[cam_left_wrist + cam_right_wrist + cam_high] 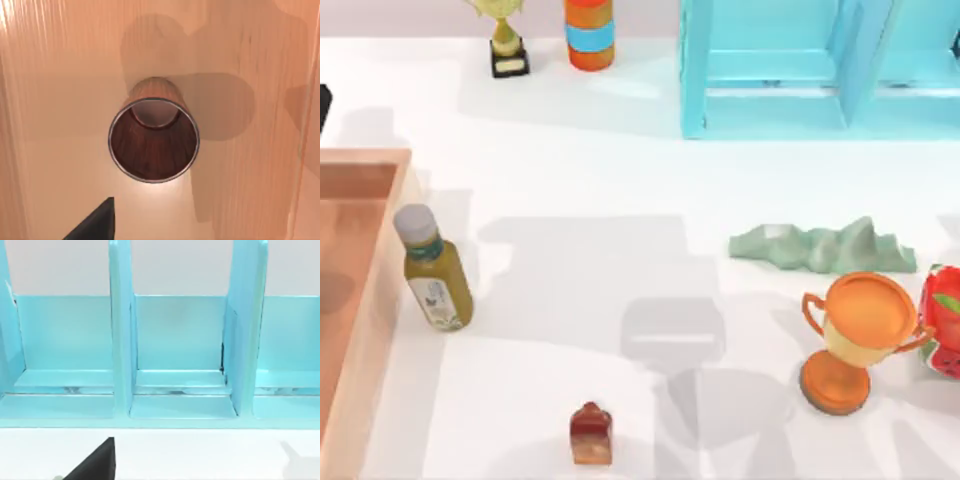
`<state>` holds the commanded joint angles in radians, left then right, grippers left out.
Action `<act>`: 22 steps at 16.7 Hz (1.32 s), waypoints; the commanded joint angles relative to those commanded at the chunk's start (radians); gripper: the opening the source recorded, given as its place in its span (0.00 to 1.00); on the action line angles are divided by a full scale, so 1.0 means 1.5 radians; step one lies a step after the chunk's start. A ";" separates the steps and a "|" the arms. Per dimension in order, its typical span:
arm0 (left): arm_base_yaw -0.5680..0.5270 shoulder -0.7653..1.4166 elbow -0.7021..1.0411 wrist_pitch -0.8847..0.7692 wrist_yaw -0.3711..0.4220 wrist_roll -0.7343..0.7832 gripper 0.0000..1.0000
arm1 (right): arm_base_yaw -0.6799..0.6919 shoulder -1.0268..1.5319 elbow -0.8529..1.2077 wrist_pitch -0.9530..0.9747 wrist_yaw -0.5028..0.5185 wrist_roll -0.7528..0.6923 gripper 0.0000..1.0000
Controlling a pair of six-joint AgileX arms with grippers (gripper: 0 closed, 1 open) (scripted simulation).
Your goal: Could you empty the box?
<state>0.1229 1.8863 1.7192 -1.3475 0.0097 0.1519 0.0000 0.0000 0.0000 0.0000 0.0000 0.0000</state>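
Top view: box [360,190] sits at the counter's [620,180] left edge, partly cut off by the frame; a green bottle with a grey cap [432,268] lies on the counter just outside its right wall, touching or nearly touching it. Left wrist view looks straight down into the box [60,60]: a wood-grain cup with a metal rim [154,139] stands upright on the floor, mouth up. A dark finger of the left gripper [95,222] pokes in near the cup, not touching it; can't tell its opening. Right wrist view faces the turquoise shelf unit [175,340] with a dark finger of the right gripper [95,462] over the counter; opening likewise unclear. Elsewhere on the counter: orange trophy [855,335], green crumpled piece [820,248], small red-brown bottle [591,433].
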 joint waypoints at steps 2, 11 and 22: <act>0.016 0.015 -0.008 -0.011 -0.006 0.015 1.00 | 0.000 0.000 0.000 0.000 0.000 0.000 1.00; 0.017 0.024 -0.047 0.031 -0.007 0.015 1.00 | 0.000 0.000 0.000 0.000 0.000 0.000 1.00; 0.021 0.057 -0.222 0.240 -0.007 0.020 1.00 | 0.000 0.000 0.000 0.000 0.000 0.000 1.00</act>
<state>0.1539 1.9717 1.3859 -0.9870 -0.0006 0.1812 0.0000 0.0000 0.0000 0.0000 0.0000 0.0000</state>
